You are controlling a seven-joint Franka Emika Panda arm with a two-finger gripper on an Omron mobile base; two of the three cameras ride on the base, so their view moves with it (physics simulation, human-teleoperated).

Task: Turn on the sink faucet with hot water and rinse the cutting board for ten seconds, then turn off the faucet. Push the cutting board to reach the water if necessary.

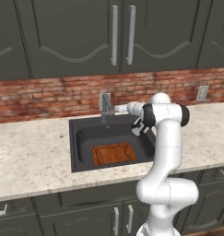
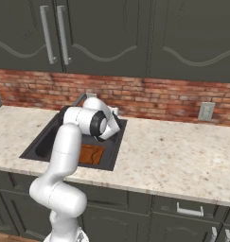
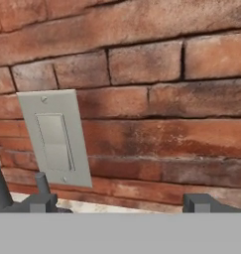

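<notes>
The dark sink (image 1: 79, 138) is set into the speckled beige counter. The small grey faucet (image 1: 105, 108) stands at its back rim, partly hidden behind my arm in the right base view. The reddish-brown cutting board (image 1: 114, 153) lies flat on the basin floor toward the front; one part of the cutting board (image 2: 90, 154) shows beside my arm. The water is out of view: no stream falls from the spout. My gripper (image 1: 138, 126) hangs over the basin's back right part, right of the faucet and apart from it. Its fingertips (image 3: 41, 202) stand wide apart, open and empty, facing the brick wall.
A grey wall plate (image 3: 55, 139) sits on the brick backsplash in front of the hand; the same wall plate (image 1: 202, 92) is behind the faucet. Dark cabinets with long silver handles (image 1: 114, 34) hang above. Beige counter (image 1: 30, 156) runs on both sides.
</notes>
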